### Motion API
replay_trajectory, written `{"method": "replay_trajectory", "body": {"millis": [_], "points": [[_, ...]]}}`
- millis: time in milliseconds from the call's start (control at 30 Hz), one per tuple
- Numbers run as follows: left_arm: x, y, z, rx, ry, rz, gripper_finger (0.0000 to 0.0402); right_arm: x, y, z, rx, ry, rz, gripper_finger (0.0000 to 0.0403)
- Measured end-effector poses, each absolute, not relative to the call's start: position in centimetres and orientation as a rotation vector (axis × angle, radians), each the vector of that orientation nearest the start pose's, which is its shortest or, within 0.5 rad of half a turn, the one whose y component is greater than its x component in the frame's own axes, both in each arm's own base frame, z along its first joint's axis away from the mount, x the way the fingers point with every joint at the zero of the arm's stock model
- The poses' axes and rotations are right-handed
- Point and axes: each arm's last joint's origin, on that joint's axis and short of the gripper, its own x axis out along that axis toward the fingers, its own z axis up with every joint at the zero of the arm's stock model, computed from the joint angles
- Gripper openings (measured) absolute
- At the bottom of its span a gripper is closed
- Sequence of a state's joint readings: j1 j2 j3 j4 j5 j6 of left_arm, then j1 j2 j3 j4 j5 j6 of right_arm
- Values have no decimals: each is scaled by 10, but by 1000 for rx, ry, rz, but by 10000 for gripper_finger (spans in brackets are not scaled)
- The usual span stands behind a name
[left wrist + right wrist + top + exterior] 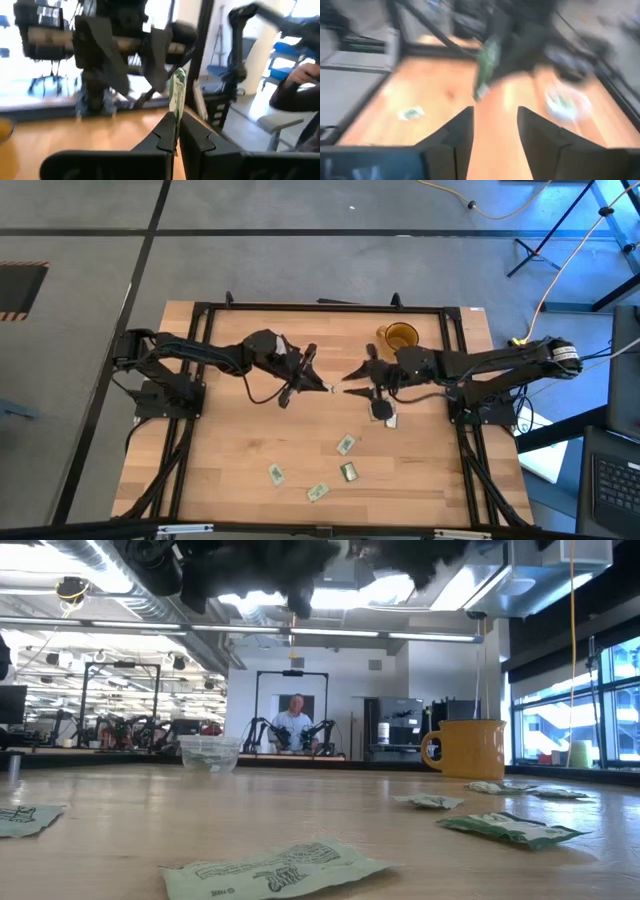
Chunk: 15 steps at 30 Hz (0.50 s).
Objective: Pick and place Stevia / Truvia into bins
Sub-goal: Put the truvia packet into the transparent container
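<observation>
A green-and-white sachet [177, 95] is being pinched upright, long axis standing out of the tips, by the closed left gripper [176, 131] above mid-table, while just beyond it the right gripper [495, 122] is being held parted and empty, the amber mug [399, 337] lying farther behind.

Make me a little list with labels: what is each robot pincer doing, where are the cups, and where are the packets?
left pincer: shut on a green and white packet, held above mid-table
right pincer: open, empty, facing the left one
amber mug: far edge of the table, right of middle
clear cup: on the table, packets inside
loose packets: scattered flat on the near half
</observation>
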State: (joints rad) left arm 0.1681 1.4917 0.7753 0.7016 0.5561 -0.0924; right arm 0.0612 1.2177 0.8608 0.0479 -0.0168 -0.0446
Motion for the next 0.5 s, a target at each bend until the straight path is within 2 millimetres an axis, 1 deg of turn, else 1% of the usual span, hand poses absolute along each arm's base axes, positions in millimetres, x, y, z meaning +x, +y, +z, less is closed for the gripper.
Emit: {"method": "replay_trajectory", "body": {"millis": [67,133,300,400,500], "points": [[309,44,248,-105,100,-343,6,262,14,290,-16,389,1,164],[301,52,245,-116,194,-253,6,252,12,285,20,489,-61,171],[274,70,239,-106,451,122,5,233,9,270,101,706,-192,172],[253,79,237,-90,605,361,5,226,7,263,116,794,-273,172],[233,85,236,-96,722,548,5,219,5,258,106,861,-345,172]]}}
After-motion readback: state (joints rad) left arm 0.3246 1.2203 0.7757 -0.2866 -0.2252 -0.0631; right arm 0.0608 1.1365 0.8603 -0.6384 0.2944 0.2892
